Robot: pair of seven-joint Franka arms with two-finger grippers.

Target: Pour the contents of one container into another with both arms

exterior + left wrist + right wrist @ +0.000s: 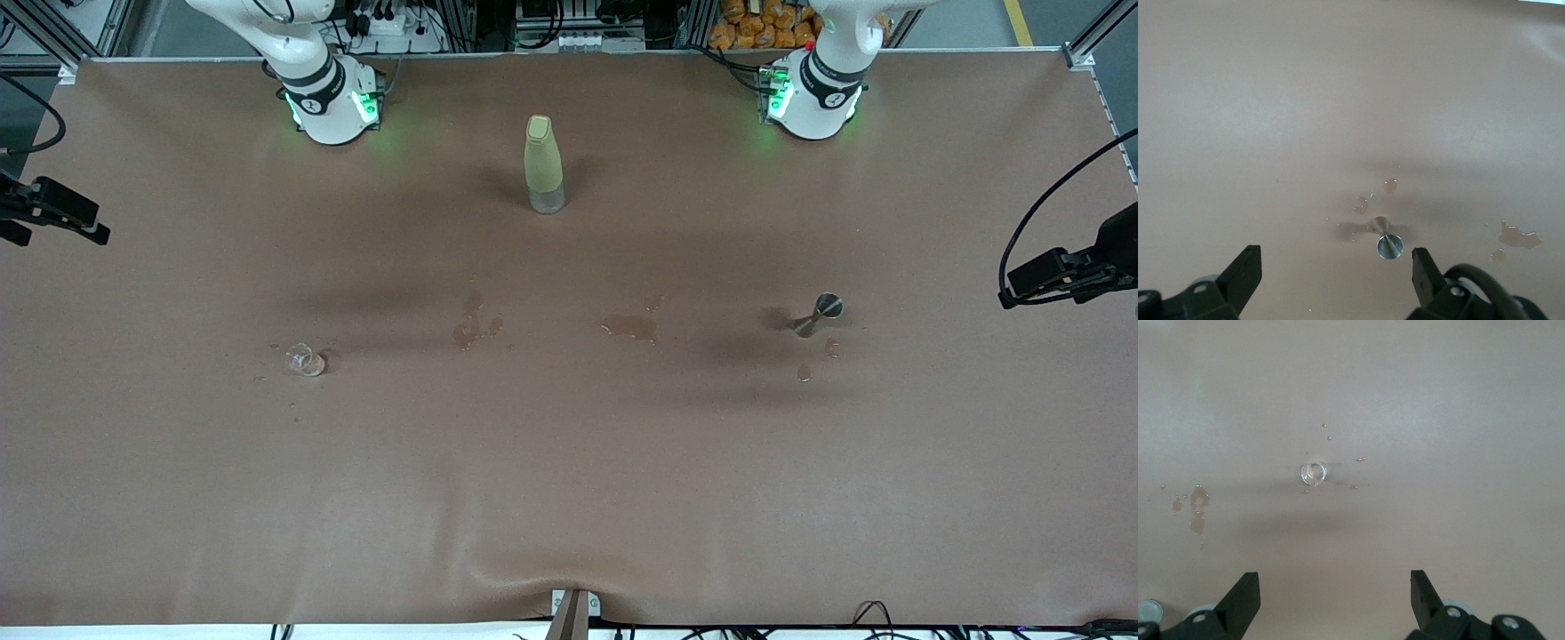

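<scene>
- Left gripper (1331, 273) high over jigger (819, 314), fingers apart, ready to descend.
- Right gripper (1335, 600) likewise over glass cup (305, 360), fingers apart.
- On bench (569, 498): jigger at three o'clock, cup at nine (each near its arm).

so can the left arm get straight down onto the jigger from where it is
Probably yes. The left gripper hangs open above the steel jigger, which stands upright with only small spills around it on the table; nothing blocks the way down.
</scene>
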